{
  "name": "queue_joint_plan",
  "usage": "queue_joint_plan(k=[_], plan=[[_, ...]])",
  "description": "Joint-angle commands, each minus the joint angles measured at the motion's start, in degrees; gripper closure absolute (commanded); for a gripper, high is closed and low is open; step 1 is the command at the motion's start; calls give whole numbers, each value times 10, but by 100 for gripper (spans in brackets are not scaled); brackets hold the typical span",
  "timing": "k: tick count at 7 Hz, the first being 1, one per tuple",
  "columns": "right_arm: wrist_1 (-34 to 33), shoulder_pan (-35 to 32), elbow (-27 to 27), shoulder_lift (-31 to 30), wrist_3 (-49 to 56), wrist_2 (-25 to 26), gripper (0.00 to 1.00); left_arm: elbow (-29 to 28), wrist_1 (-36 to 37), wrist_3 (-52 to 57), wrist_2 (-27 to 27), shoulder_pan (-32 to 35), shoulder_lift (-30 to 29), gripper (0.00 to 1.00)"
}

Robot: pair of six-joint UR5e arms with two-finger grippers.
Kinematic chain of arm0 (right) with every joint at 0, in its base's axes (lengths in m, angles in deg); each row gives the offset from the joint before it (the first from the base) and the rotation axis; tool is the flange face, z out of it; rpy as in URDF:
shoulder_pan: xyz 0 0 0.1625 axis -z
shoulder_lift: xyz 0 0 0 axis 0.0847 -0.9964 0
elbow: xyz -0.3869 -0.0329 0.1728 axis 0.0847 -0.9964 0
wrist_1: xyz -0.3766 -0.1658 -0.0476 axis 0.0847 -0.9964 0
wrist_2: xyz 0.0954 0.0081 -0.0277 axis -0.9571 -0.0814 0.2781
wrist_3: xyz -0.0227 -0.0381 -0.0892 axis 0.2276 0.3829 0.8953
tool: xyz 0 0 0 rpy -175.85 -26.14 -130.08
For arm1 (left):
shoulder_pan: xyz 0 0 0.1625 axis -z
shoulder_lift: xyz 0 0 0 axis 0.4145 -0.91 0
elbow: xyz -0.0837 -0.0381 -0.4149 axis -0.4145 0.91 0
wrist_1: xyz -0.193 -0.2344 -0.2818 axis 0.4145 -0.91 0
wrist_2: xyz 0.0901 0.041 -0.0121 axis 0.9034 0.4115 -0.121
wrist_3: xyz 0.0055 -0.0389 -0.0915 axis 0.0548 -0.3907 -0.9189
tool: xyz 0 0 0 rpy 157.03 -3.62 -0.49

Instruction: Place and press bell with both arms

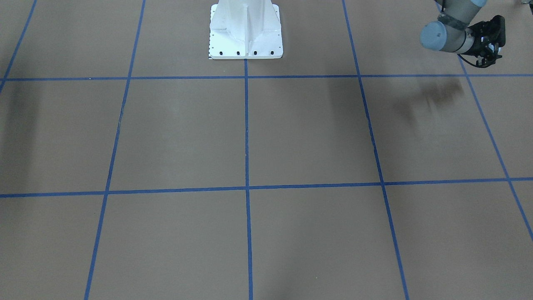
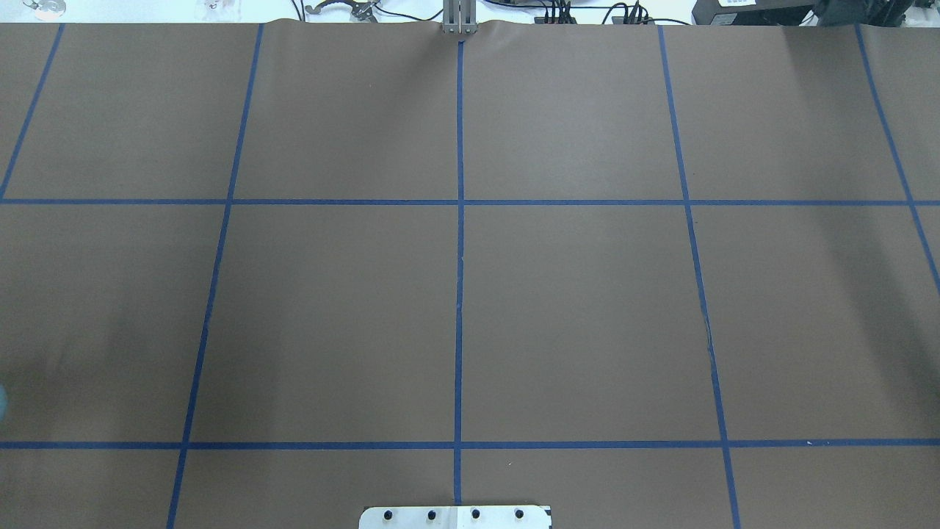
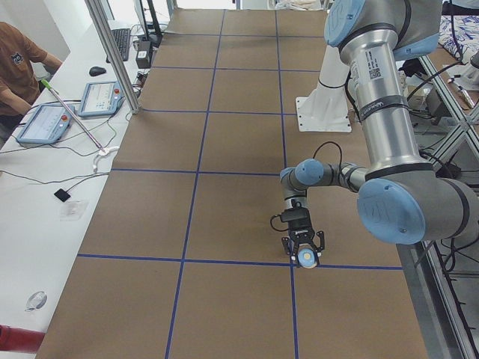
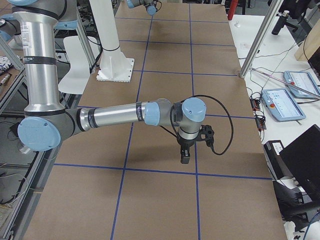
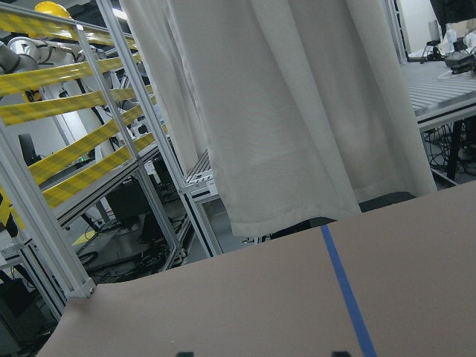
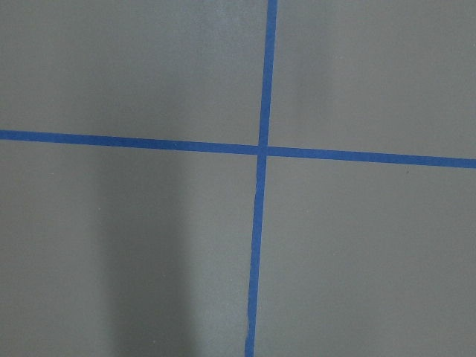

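LEFT-END VIEW: My left arm (image 3: pixel 389 149) fills the right of the frame, nearest the camera. My left tool (image 3: pixel 304 253) hangs at lower centre, over a blue tape line (image 3: pixel 224 260) on the brown table (image 3: pixel 224 202). Its fingers stand on either side of the bell (image 3: pixel 307 259) and are clamped on it, with the round light-blue face turned toward the camera. Farther back, the white pedestal (image 3: pixel 323 105) stands at upper middle, and an operator in a brown shirt (image 3: pixel 19 67) sits at the upper left edge.

In the front-facing view the left tool shows in the upper right corner, with its shadow on the table below it.

RIGHT-END VIEW: My right arm (image 4: pixel 115 117) reaches across mid-frame. My right tool (image 4: pixel 185 157) points down well above the table. I cannot tell whether its fingers are apart or together. Its wrist camera looks down on a crossing of tape lines.
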Motion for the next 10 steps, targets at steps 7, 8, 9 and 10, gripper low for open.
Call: queue_joint_plan(k=[7, 8, 9, 10], plan=[[-3, 0, 8, -5, -1, -3, 0, -3, -222, 556, 176, 180, -366, 100], [-3, 1, 5, -5, -1, -3, 0, -31, -333, 584, 176, 167, -375, 100], [-3, 0, 5, -5, 0, -3, 0, -98, -446, 587, 177, 139, -423, 100], [-3, 0, 9, -5, -1, -4, 0, -170, -528, 615, 195, 117, -476, 100]])
